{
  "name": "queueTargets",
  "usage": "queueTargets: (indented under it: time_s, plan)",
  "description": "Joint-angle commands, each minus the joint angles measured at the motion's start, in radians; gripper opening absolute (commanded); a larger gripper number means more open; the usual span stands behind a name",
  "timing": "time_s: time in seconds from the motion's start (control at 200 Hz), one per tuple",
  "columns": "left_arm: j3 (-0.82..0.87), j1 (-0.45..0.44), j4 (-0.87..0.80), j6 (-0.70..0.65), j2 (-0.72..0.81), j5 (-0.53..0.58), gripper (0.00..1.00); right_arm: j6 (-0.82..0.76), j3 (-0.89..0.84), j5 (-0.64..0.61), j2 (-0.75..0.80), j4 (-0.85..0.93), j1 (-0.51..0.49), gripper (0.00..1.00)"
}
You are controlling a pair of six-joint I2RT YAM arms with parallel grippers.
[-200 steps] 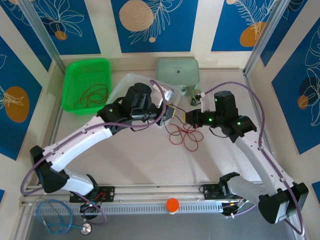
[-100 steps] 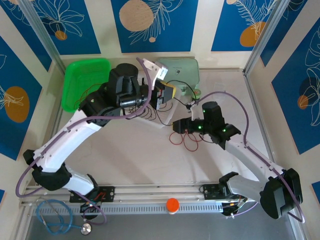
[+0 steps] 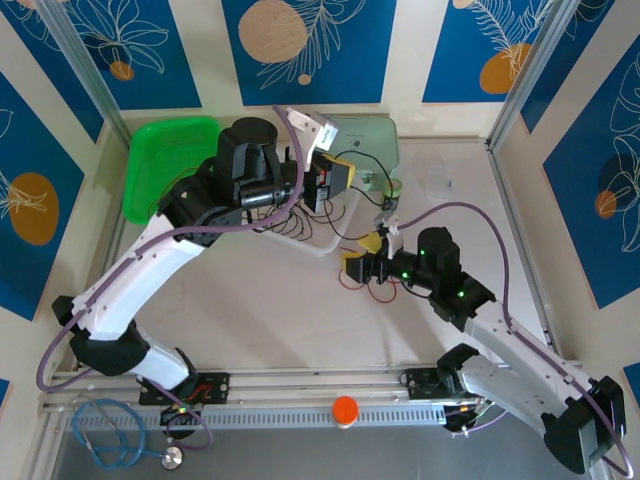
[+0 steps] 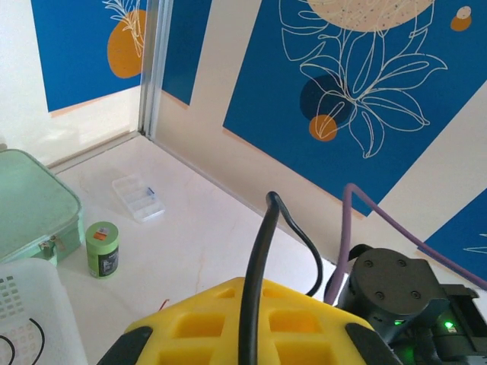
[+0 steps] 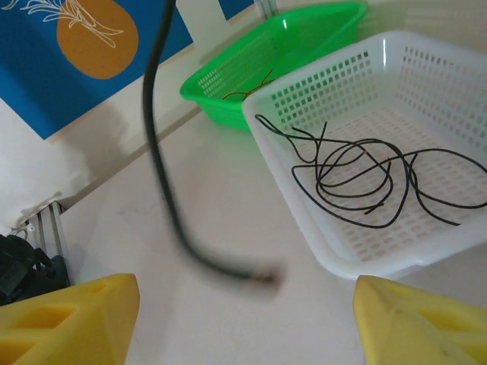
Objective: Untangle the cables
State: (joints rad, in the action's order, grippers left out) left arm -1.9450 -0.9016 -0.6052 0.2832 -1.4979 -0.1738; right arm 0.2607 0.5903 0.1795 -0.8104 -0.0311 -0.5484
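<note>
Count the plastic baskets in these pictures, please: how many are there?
2. The green basket stands in the far left corner. The white basket stands next to it, nearer the middle. No other is hidden under the left arm.

Yellow on my left fingers (image 4: 190,308), same yellow on my right fingers (image 5: 68,312). Black cable (image 5: 358,182). Red cable (image 3: 382,293). White lattice basket (image 5: 358,61). Bright green basket (image 5: 289,38). Mint-green case (image 4: 30,205). Cream table (image 3: 300,330). Walls (image 4: 396,46) blue, with white leaf outlines and orange discs. Arm hose (image 4: 380,220) purple.
</note>
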Motion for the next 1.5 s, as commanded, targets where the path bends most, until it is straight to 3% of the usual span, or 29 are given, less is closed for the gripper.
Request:
queueTargets:
  time_s: [0.0,0.16,0.31,0.475,0.59,0.8,0.985,1.081,1.296,1.496]
  plan:
    - [-0.053,-0.002,-0.001,0.013,-0.012,0.019,0.00,-0.034,-0.001,0.014,0.037,0.045,0.024,0.76]
    - [-0.065,-0.001,-0.007,0.013,-0.015,0.020,0.00,-0.079,0.081,0.052,0.076,0.191,0.075,0.84]
    - [-0.067,-0.003,-0.005,0.021,-0.011,0.007,0.00,-0.140,0.169,0.166,0.066,0.259,0.172,0.93]
    - [-0.081,-0.002,-0.018,0.026,-0.007,-0.023,0.00,-0.062,0.237,0.512,-0.023,0.159,0.407,0.94]
    - [-0.084,-0.002,-0.018,0.029,-0.002,-0.050,0.00,-0.038,0.298,0.741,-0.152,0.083,0.481,0.93]
    - [-0.093,-0.002,0.001,0.047,0.001,-0.142,0.00,-0.127,0.529,1.010,-0.452,0.154,0.438,0.94]
    - [-0.094,-0.003,0.029,0.068,0.006,-0.212,0.00,-0.488,0.878,1.168,-0.695,0.685,0.368,0.94]
    - [-0.094,-0.001,0.049,0.073,0.007,-0.223,0.00,-0.619,0.974,1.203,-0.780,0.859,0.333,0.94]
    - [-0.112,-0.003,0.076,0.070,0.003,-0.214,0.00,-0.636,0.958,1.175,-0.843,0.860,0.226,0.94]
    - [-0.140,-0.001,0.076,0.057,0.004,-0.198,0.00,-0.627,0.960,1.187,-0.868,0.864,0.209,0.91]
